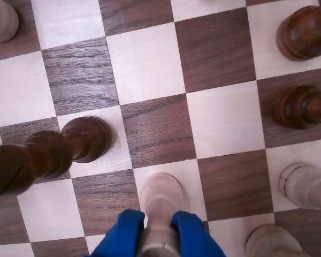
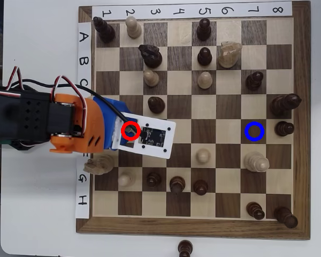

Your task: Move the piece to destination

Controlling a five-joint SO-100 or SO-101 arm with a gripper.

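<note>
Blue fingers (image 1: 120, 235) of the gripper (image 1: 159, 235) close on the cream pawn (image 1: 160, 199) at the bottom centre of the wrist view, one pad on each side of its stem, its round base standing on a light square. In the overhead view the arm (image 2: 69, 126) reaches in from the left edge and its white camera board (image 2: 150, 135) covers the pawn; a red ring (image 2: 130, 131) is drawn over that spot, left of the board's centre.

Around the held pawn in the wrist view, a tall dark brown piece (image 1: 48, 152) leans in from the left, its base on the light square just up and left. Two dark pieces (image 1: 305, 32) stand along the right edge, and two cream pieces (image 1: 307, 184) sit at the lower right.

The destination square, marked with a blue ring (image 2: 253, 131), lies well to the right in the overhead view, in the same row as the red ring. The squares between the arm and the ring along that row hold no pieces. A dark pawn (image 2: 283, 128) stands just right of the ring, a cream piece (image 2: 255, 161) just below it, and a dark piece (image 2: 254, 80) further above.
</note>
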